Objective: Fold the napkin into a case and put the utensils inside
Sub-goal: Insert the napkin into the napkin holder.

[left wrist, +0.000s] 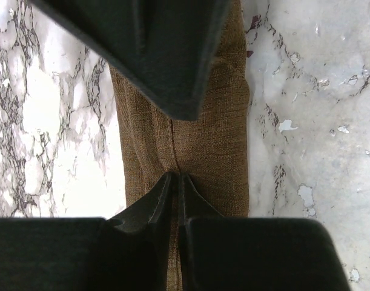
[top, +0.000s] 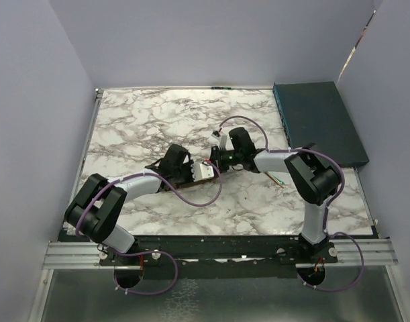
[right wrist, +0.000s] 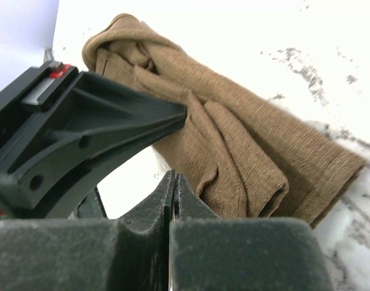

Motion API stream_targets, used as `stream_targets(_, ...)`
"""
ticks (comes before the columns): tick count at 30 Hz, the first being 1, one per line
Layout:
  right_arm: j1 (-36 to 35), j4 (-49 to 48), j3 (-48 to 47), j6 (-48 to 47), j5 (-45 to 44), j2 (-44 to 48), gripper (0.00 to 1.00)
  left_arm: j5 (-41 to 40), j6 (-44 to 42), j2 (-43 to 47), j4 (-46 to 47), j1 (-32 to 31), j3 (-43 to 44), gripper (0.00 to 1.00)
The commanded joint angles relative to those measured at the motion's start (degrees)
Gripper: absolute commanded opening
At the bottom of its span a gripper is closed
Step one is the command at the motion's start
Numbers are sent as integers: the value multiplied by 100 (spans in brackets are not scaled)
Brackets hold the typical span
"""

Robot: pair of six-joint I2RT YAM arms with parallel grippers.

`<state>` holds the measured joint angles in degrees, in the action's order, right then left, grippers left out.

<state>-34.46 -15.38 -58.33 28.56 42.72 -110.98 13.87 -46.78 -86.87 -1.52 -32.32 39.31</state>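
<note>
Napkin [left wrist: 215,121] is folded into a narrow oblong strip, laid flat on the table [top: 144,121] between the two arms. Several layers and a crease down the middle are seen. One end, in the right wrist view, is bunched and twisted, so the case is judged roughly formed but not tidy.

Left claw [left wrist: 175,182] is pressed almost together on the middle crease, with a fold of napkin apparently pinched. Right claw [right wrist: 174,185] is pressed fully together just beside the strip's edge; nothing is seen between its tips.

Fork [top: 277,178] is seen as a thin sliver on the table next to the right arm, apart from the napkin and not inserted.

Progress, as judged: folding is mostly done, and a last tuck or flattening may be needed. An open pocket mouth cannot be made out. Left to do: fork to be picked up and slid into the case. Roughly halfway is estimated.
</note>
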Motion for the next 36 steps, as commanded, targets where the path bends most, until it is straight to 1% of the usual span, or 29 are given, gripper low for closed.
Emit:
stream_targets(1, 38, -9, -326, -228, -452, -270, 0, -98, -263, -173, -369, 41, -222, 10)
stream_targets(9, 158, -160, -421, -235, -463, -737, 0, -47, -457, -133, -380, 32, -277, 9)
stream_targets(13, 203, -303, -221, -275, -566, -1057, 0, -75, -486, -113, -378, 32, -291, 9)
stream_targets(15, 235, -398, -85, -279, -579, -1139, 2, -110, -466, -103, -381, 32, -306, 9)
stream_targets(20, 238, -316, 113, -455, -933, -946, 12, -321, -206, -44, -253, 32, -319, 8)
stream_targets(22, 237, -363, 197, -480, -1041, -729, 25, -386, 4, -47, -226, 41, -254, 8)
stream_targets(24, 238, -423, 246, -483, -1053, -537, 33, -384, 185, -53, -271, 41, -164, 8)
stream_targets(27, 236, -380, 234, -513, -976, -261, 36, -305, 205, -60, -446, 41, -148, 9)
stream_targets(28, 237, -334, 229, -528, -956, -159, 36, -341, 205, -89, -485, 41, -156, 9)
stream_targets(30, 237, -325, 269, -557, -892, 17, 32, -406, 207, -134, -536, 41, -180, 9)
stream_targets(31, 238, -379, 310, -553, -819, 73, 28, -420, 198, -137, -542, 41, -200, 9)
stream_targets(33, 236, -487, 397, -532, -697, 54, 11, -402, 161, -129, -549, 41, -229, 8)
stream_targets(34, 237, -514, 408, -523, -654, -40, 6, -409, 162, -139, -551, 42, -233, 8)
stream_targets(36, 233, -483, 398, -509, -629, -285, 2, -494, 280, -213, -551, 49, -161, 8)
